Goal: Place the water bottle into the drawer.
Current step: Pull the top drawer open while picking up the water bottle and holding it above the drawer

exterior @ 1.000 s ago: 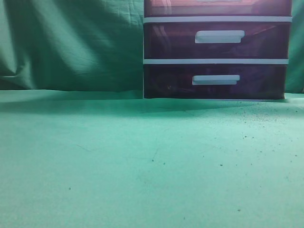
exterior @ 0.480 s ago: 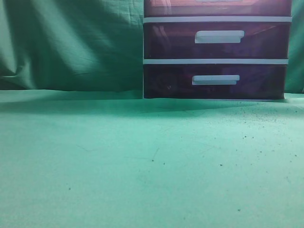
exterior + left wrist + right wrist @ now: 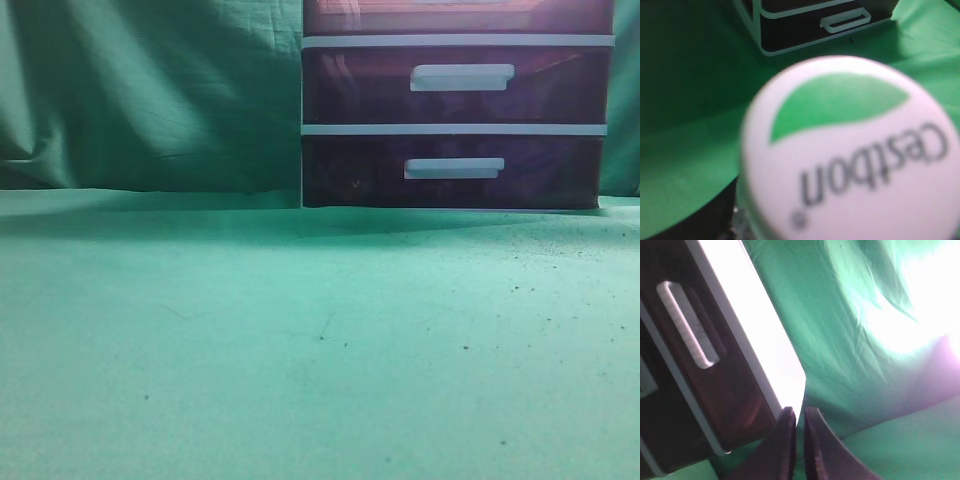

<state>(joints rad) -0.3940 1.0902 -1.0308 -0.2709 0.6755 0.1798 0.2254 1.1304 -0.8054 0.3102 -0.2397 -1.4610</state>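
While the exterior view shows neither arm, it shows the plastic drawer unit (image 3: 455, 105) standing on the green cloth (image 3: 300, 340) at about 1 o'clock, with two lower drawers in full and only the bottom strip of the drawer (image 3: 458, 16) at the upper edge, its reddish front flush with the frame. Left wrist view: the water bottle (image 3: 855, 155) fills the frame cap-on, its white cap bearing a green leaf and the word "Cestbon"; the left gripper's fingers are hidden behind it, so whether they clasp it cannot be told. The unit's base lies at 12 o'clock beyond the cap. Right wrist view: the right gripper (image 3: 799, 432), fingers nearly together and empty, points at 12 o'clock toward the unit's white edge, contact uncertain.
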